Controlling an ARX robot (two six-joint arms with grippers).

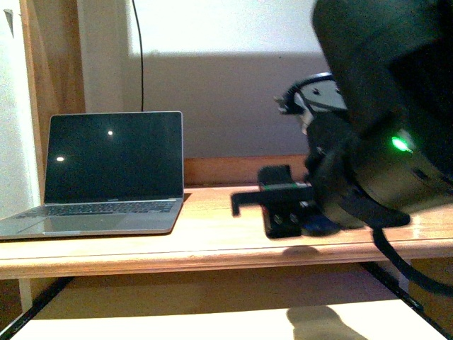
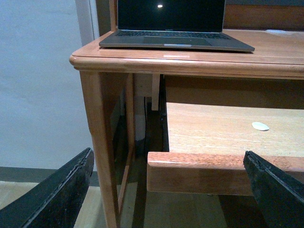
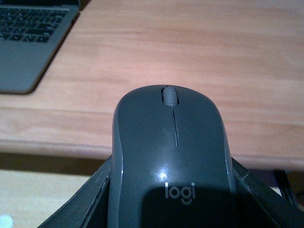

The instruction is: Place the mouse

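Note:
The mouse point(image 3: 171, 156) is dark grey with a scroll wheel and a "logi" mark. My right gripper point(image 3: 171, 202) is shut on it, one black finger point(image 3: 90, 202) on each side. The mouse's nose reaches over the front edge of the wooden desk top point(image 3: 199, 52), and I cannot tell if it touches the wood. In the front view the right gripper point(image 1: 283, 205) hangs over the desk top to the right of the laptop, and the mouse is hard to make out there. My left gripper point(image 2: 166, 190) is open and empty, low in front of the desk's pull-out shelf point(image 2: 213, 171).
An open laptop point(image 1: 113, 177) with a dark screen stands on the left part of the desk; it also shows in the left wrist view point(image 2: 171, 19) and its corner in the right wrist view point(image 3: 28, 42). A small white disc point(image 2: 260, 126) lies on the shelf. The desk leg point(image 2: 102, 142) stands at the left.

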